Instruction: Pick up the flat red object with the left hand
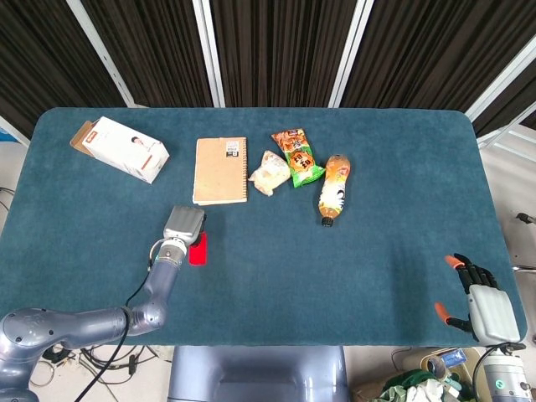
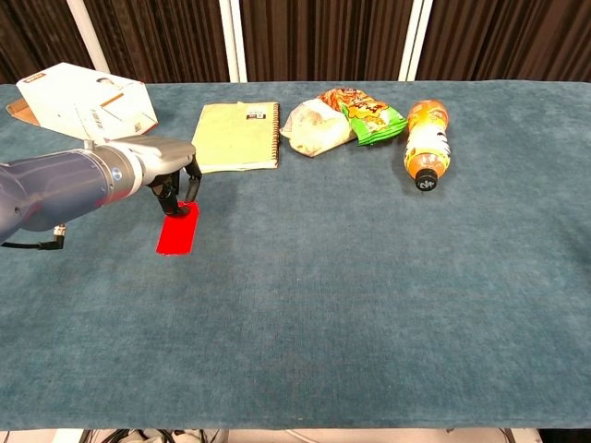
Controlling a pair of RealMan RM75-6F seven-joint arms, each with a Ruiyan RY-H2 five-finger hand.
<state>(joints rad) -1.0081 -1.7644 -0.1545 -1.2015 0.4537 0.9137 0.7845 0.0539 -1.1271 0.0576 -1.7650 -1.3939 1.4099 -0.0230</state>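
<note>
The flat red object (image 1: 198,250) (image 2: 176,232) lies on the blue table cloth, left of centre and about midway between front and back. My left hand (image 1: 184,224) (image 2: 152,166) hangs over its far end, with dark fingertips (image 2: 173,200) pointing down and touching that end. The object still lies flat on the cloth, and the head view hides its far part under the hand. My right hand (image 1: 483,305) shows only in the head view, over the table's front right corner, with its fingers apart and nothing in it.
A white box (image 1: 126,149) (image 2: 88,100) lies at the back left. A spiral notebook (image 1: 222,170) (image 2: 238,136) is just beyond my left hand. Further right are a white bag (image 1: 270,172), a green snack bag (image 1: 298,157) and an orange bottle (image 1: 333,189) (image 2: 427,137).
</note>
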